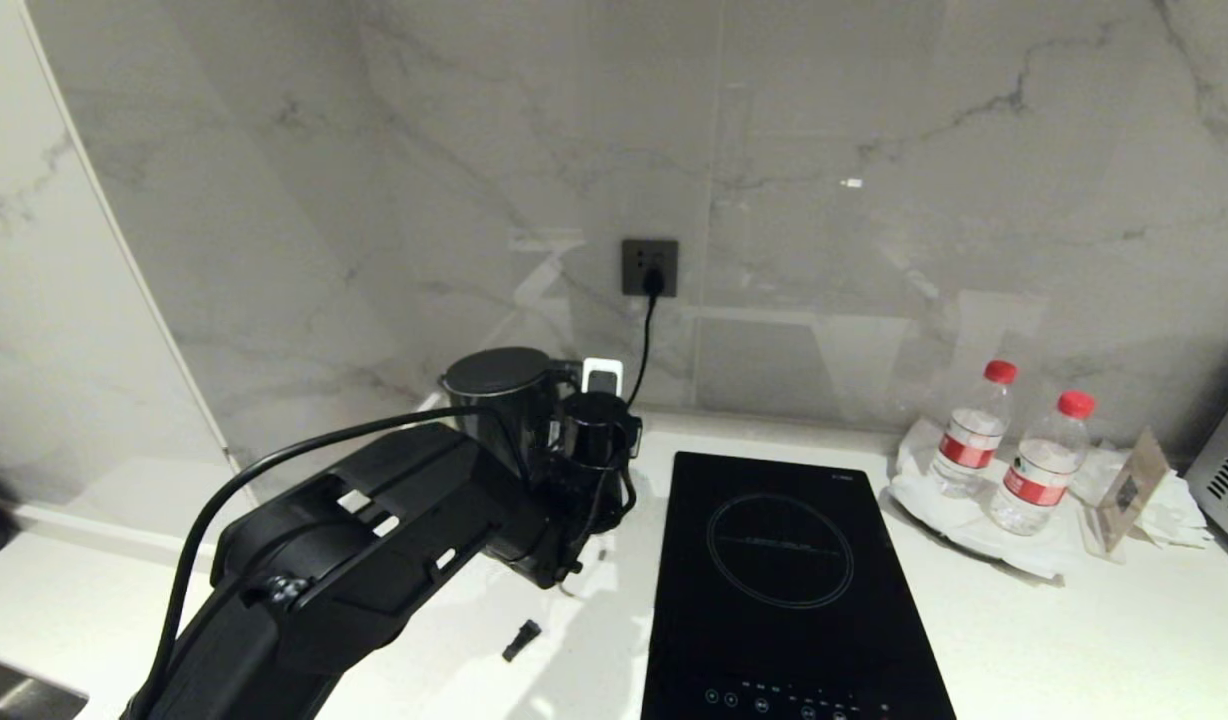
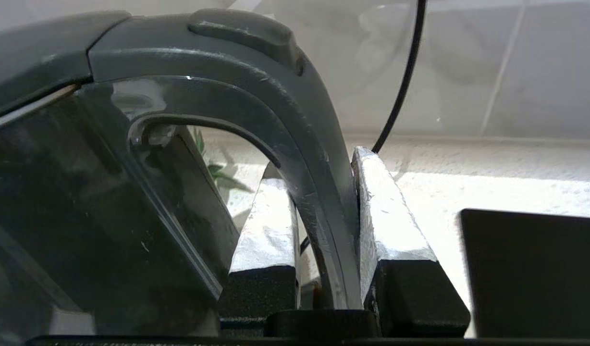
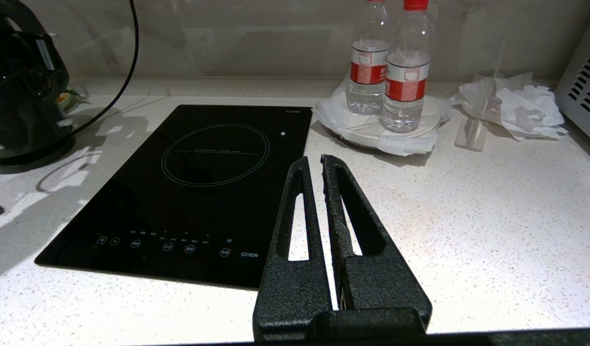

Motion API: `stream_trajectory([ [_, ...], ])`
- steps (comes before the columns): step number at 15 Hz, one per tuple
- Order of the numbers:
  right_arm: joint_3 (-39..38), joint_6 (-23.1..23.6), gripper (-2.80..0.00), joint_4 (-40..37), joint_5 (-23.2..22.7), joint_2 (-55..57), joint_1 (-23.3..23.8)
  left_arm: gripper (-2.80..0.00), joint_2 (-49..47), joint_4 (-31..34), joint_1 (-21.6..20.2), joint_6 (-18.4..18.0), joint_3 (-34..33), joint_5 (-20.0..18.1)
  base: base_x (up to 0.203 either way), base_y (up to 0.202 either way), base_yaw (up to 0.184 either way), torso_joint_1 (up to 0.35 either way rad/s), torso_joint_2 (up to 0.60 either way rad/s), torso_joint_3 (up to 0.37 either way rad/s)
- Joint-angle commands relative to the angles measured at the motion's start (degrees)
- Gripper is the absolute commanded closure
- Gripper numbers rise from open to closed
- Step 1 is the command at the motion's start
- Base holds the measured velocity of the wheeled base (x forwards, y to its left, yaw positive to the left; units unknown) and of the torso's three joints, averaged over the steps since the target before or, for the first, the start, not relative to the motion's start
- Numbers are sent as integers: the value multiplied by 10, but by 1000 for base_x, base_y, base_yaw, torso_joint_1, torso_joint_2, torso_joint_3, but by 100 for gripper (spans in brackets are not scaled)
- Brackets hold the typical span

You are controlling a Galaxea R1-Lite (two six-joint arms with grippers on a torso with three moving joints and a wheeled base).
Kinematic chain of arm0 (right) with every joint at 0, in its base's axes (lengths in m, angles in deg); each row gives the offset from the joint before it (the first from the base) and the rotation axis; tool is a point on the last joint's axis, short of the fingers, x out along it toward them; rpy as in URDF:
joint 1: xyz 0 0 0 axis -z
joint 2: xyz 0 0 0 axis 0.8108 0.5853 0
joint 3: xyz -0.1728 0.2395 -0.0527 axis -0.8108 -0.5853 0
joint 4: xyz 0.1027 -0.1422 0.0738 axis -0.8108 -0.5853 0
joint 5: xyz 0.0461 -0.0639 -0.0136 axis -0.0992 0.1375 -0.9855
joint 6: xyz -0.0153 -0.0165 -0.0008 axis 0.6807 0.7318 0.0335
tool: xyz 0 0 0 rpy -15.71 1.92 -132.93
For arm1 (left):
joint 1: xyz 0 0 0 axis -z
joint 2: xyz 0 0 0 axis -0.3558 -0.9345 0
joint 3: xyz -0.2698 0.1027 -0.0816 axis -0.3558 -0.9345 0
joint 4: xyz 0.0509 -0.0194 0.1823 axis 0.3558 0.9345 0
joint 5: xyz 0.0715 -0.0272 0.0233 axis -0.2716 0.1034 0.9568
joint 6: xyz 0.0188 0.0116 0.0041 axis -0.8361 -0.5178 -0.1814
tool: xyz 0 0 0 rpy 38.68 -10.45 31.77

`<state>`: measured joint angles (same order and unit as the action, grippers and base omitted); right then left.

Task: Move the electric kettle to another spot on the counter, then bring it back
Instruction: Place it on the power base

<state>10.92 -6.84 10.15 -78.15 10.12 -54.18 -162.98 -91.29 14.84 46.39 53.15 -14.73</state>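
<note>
Left wrist view: gripper (image 2: 324, 211) clamping kettle handle (image 2: 295, 144)

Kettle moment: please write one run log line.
left gripper: shut on electric kettle handle | right gripper: shut, idle over counter

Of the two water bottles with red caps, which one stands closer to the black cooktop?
The left bottle is closer to the cooktop. The other bottle stands to its right, beside the small card stand.
</note>
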Motion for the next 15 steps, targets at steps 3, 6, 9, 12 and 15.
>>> stream_trajectory([
  [3, 0, 0, 0, 0, 0, 1, 0, 0, -14, -3, -1, 0, 1, 8, 0, 0, 0, 0, 0, 0],
  [6, 0, 0, 0, 0, 0, 0, 0, 0, -7, -7, 1, 0, -1, 26, 0, 0, 0, 0, 0, 0],
  [9, 0, 0, 0, 0, 0, 1, 0, 0, -10, -16, 4, 0, -3, 32, 0, 0, 0, 0, 0, 0],
  [12, 0, 0, 0, 0, 0, 1, 0, -280, -8, -16, 8, -1, -5, 35, 0, 0, 0, 0, 0, 0],
  [15, 0, 0, 0, 0, 0, 1, 0, -280, 0, -18, 19, 0, -9, 44, 0, 0, 0, 0, 0, 0],
])
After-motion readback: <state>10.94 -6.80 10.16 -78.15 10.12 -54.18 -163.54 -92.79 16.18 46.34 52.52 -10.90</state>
